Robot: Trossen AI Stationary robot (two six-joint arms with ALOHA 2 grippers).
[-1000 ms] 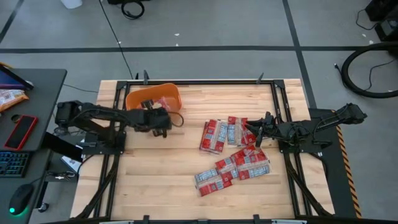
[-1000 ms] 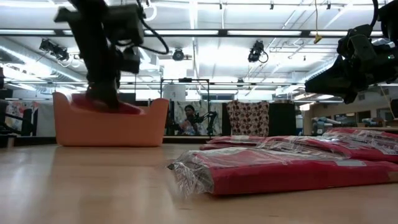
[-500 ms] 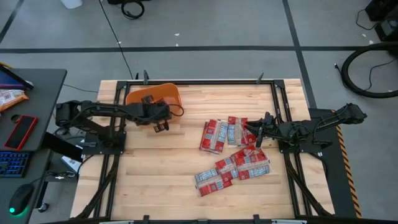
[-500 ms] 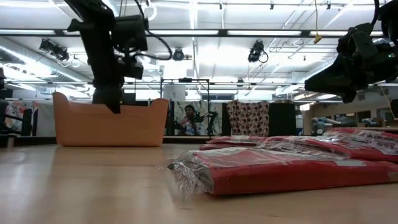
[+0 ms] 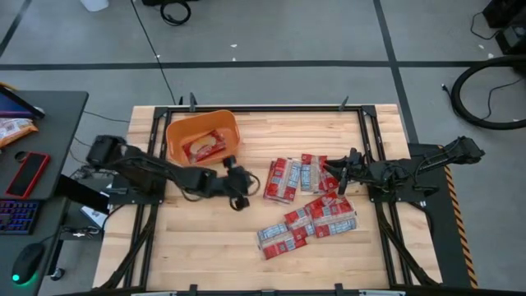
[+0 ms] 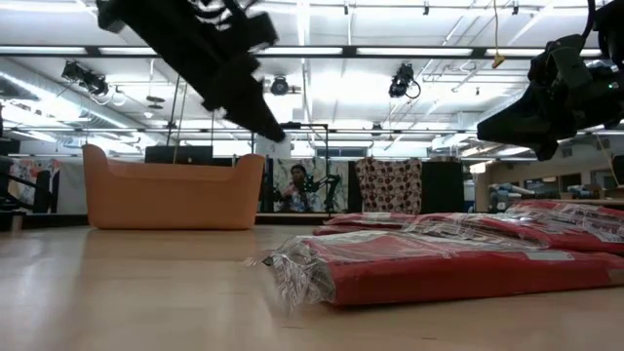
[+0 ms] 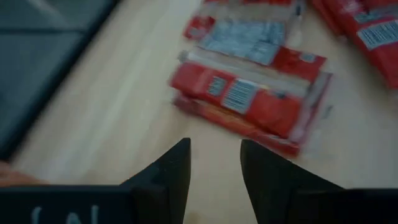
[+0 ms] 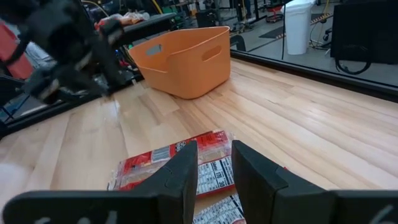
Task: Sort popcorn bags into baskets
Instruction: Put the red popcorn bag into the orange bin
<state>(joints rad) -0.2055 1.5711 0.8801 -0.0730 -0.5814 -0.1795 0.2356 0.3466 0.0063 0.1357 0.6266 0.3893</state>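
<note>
Red bags (image 5: 308, 201) (one in orange basket (image 5: 202, 138))

We have our left arm reaching from nine o'clock across to the table's middle, its wrist angled down toward three o'clock. Our left gripper (image 5: 239, 200) hangs above the tabletop with its two fingers (image 7: 168, 171) parted and nothing between them. Our right arm waits at three o'clock, stretched toward the centre, and our right gripper (image 5: 339, 176) is raised with a narrow gap between its fingers (image 8: 183, 171), holding nothing.
</note>
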